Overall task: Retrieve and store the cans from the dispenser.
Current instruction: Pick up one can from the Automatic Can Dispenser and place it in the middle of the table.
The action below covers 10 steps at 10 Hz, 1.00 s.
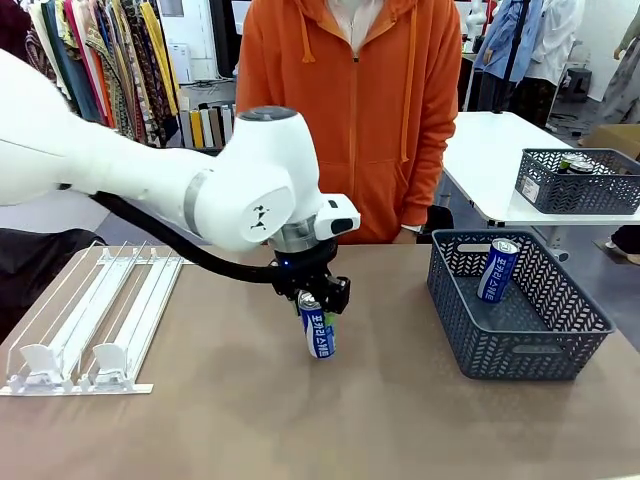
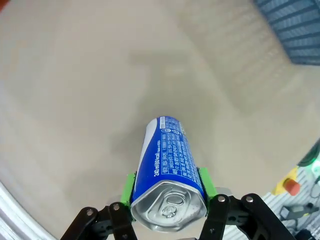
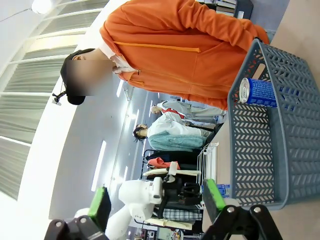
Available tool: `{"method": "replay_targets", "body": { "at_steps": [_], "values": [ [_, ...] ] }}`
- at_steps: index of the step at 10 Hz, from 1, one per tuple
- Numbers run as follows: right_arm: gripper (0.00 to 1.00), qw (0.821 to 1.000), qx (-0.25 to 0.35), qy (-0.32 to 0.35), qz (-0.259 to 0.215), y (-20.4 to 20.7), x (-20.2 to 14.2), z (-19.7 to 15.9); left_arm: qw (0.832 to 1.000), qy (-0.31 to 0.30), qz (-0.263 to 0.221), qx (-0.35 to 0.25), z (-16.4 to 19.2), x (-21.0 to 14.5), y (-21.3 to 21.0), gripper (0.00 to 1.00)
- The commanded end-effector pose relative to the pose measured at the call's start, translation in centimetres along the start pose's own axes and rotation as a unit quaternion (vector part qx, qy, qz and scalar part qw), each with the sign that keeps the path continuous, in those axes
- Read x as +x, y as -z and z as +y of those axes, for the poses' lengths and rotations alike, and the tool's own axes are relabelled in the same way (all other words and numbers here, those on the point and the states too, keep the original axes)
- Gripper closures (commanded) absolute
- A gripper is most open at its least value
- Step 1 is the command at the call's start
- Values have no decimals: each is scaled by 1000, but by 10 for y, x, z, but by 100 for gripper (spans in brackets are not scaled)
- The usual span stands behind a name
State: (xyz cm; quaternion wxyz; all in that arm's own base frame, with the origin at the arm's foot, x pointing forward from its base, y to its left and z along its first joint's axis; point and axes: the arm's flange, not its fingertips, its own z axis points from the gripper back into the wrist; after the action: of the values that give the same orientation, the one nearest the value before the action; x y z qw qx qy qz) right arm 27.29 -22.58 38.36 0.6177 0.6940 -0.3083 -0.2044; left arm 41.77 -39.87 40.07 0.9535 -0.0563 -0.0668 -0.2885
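With the left tool [image 1: 318, 300] clamping the blue can [image 1: 317, 328] mid-surface, set it down on the table there and let go.

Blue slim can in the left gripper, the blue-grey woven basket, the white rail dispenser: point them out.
Blue slim can [image 1: 318, 333], front view, printed side.
Blue-grey woven basket [image 1: 520, 352], front view, near wall.
White rail dispenser [image 1: 75, 333], front view, middle rail.

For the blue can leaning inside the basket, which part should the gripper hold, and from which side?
Grip the can near its silver top, from above. It leans upright against the basket wall, top end up and clear; the walls block any side approach.
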Motion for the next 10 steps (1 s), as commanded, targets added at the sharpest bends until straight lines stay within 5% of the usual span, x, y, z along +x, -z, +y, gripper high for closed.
{"method": "replay_targets", "body": {
  "at_steps": [1,7,9,10],
  "values": [
    [0,1000,1,7,4,-1,-1,5,999,2,15,32,0,22,1,100],
    [0,1000,1,7,4,-1,-1,5,999,7,31,41,-3,21,12,100],
    [0,1000,1,7,4,-1,-1,5,998,12,27,47,-6,19,11,0],
    [0,1000,1,7,4,-1,-1,5,998,14,19,52,-7,18,7,0]
  ]
}}
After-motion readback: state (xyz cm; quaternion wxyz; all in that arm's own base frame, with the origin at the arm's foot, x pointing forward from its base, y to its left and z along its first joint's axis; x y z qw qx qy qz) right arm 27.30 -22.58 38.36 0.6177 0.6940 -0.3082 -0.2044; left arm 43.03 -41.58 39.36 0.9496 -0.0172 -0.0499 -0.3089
